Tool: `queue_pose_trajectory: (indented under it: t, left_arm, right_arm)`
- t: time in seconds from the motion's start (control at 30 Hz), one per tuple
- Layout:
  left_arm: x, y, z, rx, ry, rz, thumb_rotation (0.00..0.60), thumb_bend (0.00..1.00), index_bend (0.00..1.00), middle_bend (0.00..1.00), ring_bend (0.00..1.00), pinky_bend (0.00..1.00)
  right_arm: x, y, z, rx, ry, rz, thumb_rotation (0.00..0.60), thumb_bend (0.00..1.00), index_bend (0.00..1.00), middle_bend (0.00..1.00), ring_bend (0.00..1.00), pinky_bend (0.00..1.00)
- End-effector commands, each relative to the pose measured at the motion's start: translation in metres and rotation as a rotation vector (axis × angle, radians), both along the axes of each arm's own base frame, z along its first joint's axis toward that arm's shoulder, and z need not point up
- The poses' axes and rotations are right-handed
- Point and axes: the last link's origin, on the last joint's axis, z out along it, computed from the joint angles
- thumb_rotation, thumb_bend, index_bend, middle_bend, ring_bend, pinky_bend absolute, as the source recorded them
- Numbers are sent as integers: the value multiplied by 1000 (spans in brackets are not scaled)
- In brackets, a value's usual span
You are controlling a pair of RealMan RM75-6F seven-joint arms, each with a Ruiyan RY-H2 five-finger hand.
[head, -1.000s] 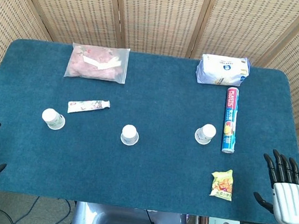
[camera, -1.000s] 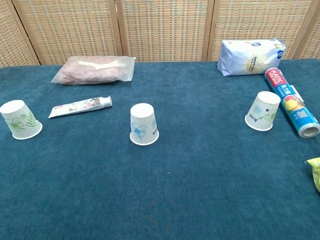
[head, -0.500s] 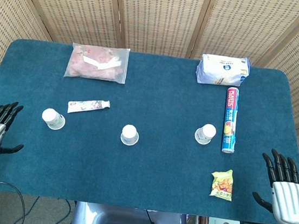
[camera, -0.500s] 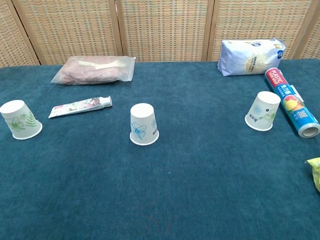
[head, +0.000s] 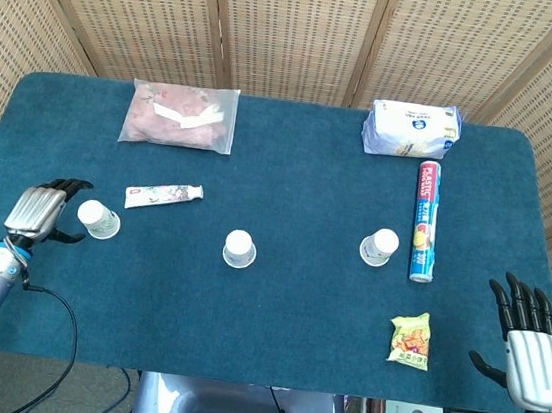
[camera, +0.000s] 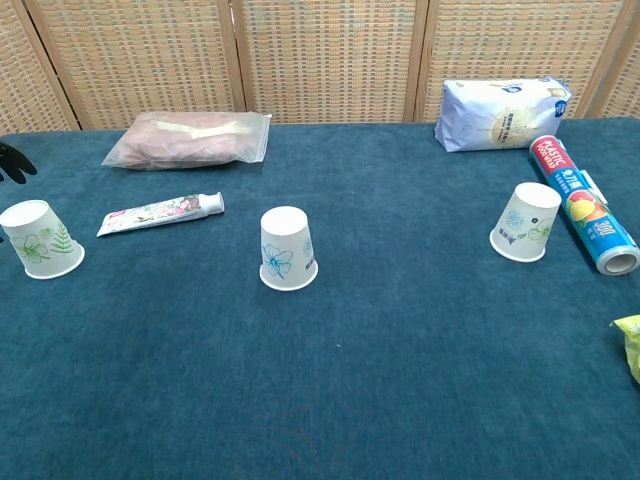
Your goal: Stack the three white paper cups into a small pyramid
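Observation:
Three white paper cups stand upside down on the blue table: a left cup [head: 99, 219] [camera: 40, 239], a middle cup [head: 240, 248] [camera: 288, 248] and a right cup [head: 379, 246] [camera: 527, 222]. My left hand [head: 42, 211] hovers just left of the left cup, fingers apart and reaching toward it, holding nothing; only its fingertips [camera: 12, 161] show at the chest view's left edge. My right hand [head: 529, 343] is at the table's front right corner, fingers spread, far from any cup.
A toothpaste tube [head: 164, 195] lies right of the left cup. A plastic-wrap roll [head: 425, 221] lies right of the right cup, with a yellow snack packet [head: 410, 341] in front. A pink bag [head: 179, 115] and a white-blue pack [head: 411, 128] sit at the back.
My left hand has moved from the front left table edge down, forward and right, to just beside the left cup. The right hand has barely moved. The cups have not moved.

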Motion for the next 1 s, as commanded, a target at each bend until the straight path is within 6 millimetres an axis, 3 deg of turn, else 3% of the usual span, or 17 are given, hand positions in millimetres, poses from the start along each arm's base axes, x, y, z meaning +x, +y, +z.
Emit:
queue_pose_trajectory:
  t: [0.03, 0.57, 0.73, 0.93, 1.0]
  left_arm:
    - [-1, 7, -7, -14, 25, 13, 600, 179, 276, 313, 265, 355]
    - [2, 27, -29, -15, 30, 33, 600, 218, 447, 442, 377, 468]
    - [2, 28, -30, -8, 32, 29, 600, 218, 459, 446, 383, 475]
    - [16, 27, -20, 30, -11, -31, 600, 218, 459, 446, 383, 475]
    - [31, 22, -18, 21, -50, -75, 600, 218, 459, 446, 383, 475]
  right_arm:
    - [0, -1, 0, 1, 0, 0, 600, 0, 0, 0, 0, 0]
    - [-2, -4, -5, 16, 10, -17, 600, 0, 0, 0, 0, 0]
    - [-3, -5, -5, 15, 10, -22, 600, 0, 0, 0, 0, 0]
    - [-3, -6, -5, 18, 9, -24, 600, 0, 0, 0, 0, 0]
    - [-3, -6, -6, 20, 9, -23, 600, 0, 0, 0, 0, 0]
